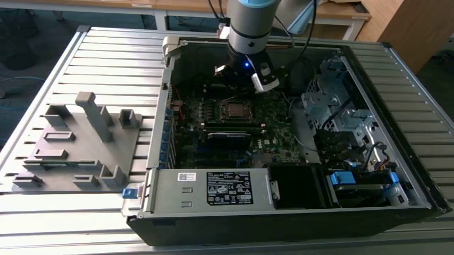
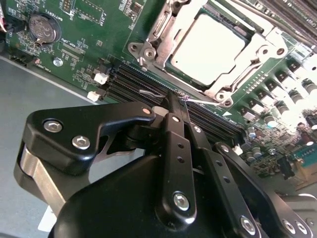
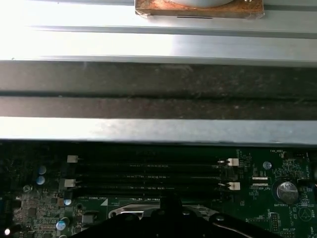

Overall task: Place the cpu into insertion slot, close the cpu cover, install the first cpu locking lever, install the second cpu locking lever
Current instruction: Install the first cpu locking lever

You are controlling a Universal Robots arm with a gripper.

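Observation:
The cpu (image 2: 207, 47), a dull silver square, lies in the insertion slot (image 1: 234, 110) on the green motherboard. The cpu cover (image 2: 257, 55), a metal frame, lies down around the chip's edges. In the second wrist view my gripper (image 2: 176, 98) is shut, its black fingers pressed together just beside the socket, over the memory slots. A thin wire locking lever (image 2: 148, 92) runs across right at the fingertips; I cannot tell whether it is pinched or only touched. In the exterior view the gripper (image 1: 245, 85) hangs inside the case, just beyond the socket. Its dark fingers (image 3: 168, 218) show in the first wrist view.
Long black memory slots (image 3: 148, 176) lie between the socket and the case wall (image 3: 158, 131). Drive cages and cables (image 1: 341, 111) fill the case at the exterior view's right, and a power supply (image 1: 212, 188) sits at the front. A grey fixture block (image 1: 78, 143) stands outside on the slatted table.

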